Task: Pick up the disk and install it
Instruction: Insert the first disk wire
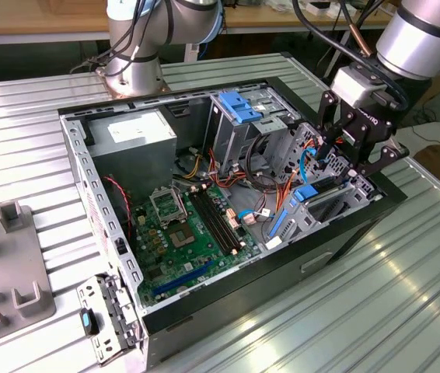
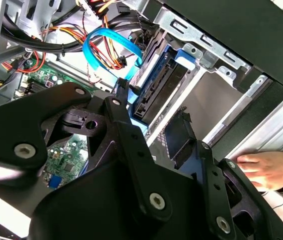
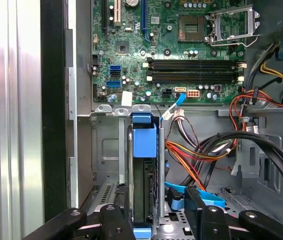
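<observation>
1. Guessing we're at the seating end of the install: the disk [image 3: 143, 150] stands on edge in the drive cage [image 3: 106, 165] slot, with its blue rails between the metal guides.
2. Gripper [image 3: 157, 216] hangs right over it with the jaws part open, one on each side, not clamped on it as far as I can see.
3. Any further push needs to go straight along the guides, no tilt.
4. Tight spot: the cage wall is just beside the disk, and the power cables [image 3: 201, 155] and blue data cable [image 3: 196, 196] are near the other finger. A person's hand [image 2: 261, 170] rests at the table's edge.
</observation>
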You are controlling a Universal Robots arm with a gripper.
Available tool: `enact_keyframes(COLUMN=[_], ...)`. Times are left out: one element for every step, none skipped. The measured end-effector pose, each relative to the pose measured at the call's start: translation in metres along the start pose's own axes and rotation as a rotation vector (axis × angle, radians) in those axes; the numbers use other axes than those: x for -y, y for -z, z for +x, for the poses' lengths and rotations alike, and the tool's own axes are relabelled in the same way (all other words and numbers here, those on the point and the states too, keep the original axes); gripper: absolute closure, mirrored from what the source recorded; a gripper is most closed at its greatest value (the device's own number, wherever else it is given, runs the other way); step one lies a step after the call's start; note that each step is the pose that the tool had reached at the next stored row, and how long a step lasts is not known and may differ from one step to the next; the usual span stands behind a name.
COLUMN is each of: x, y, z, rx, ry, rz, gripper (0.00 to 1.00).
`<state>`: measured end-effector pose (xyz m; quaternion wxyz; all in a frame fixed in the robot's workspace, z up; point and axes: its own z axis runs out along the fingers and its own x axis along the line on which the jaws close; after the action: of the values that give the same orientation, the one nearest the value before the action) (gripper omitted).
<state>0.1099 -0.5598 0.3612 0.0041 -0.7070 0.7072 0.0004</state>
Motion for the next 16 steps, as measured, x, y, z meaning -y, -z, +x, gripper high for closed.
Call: enact_keyframes(x=[0.0000, 0.0000, 0.0000, 0.0000, 0.0000, 0.0000, 0.0000, 0.0000, 0.0000, 0.0000, 0.0000, -0.0005, -0.0005, -0.0005, -0.0005, -0.0005], y=[0.0000, 0.0000, 0.0000, 0.0000, 0.0000, 0.0000, 0.0000, 0.0000, 0.0000, 0.0000, 0.0000, 0.0000, 0.0000, 0.0000, 0.0000, 0.0000], z=[0.0000, 0.0000, -0.0001, -0.0001, -0.0002, -0.0002, -0.0002, -0.0002, -0.0003, -0.0003, -0.0004, -0.0004, -0.0004, -0.0004, -0.0004, -0.0003], rx=[0.0000, 0.0000, 0.0000, 0.0001, 0.0000, 0.0001, 0.0000, 0.0000, 0.0000, 0.0000, 0.0000, 0.0000, 0.0004, 0.0010, 0.0013, 0.0015], ry=[0.000, 0.000, 0.000, 0.000, 0.000, 0.000, 0.000, 0.000, 0.000, 0.000, 0.000, 0.004, 0.011, 0.023, 0.031, 0.039], rz=[0.0000, 0.0000, 0.0000, 0.0000, 0.0000, 0.0000, 0.0000, 0.0000, 0.0000, 0.0000, 0.0000, 0.0024, 0.0048, 0.0069, 0.0085, 0.0105], gripper=[0.45, 0.58, 0.58, 0.70, 0.82, 0.84, 0.84, 0.84, 0.84, 0.84, 0.84, 0.84, 0.84, 0.84, 0.84, 0.84])
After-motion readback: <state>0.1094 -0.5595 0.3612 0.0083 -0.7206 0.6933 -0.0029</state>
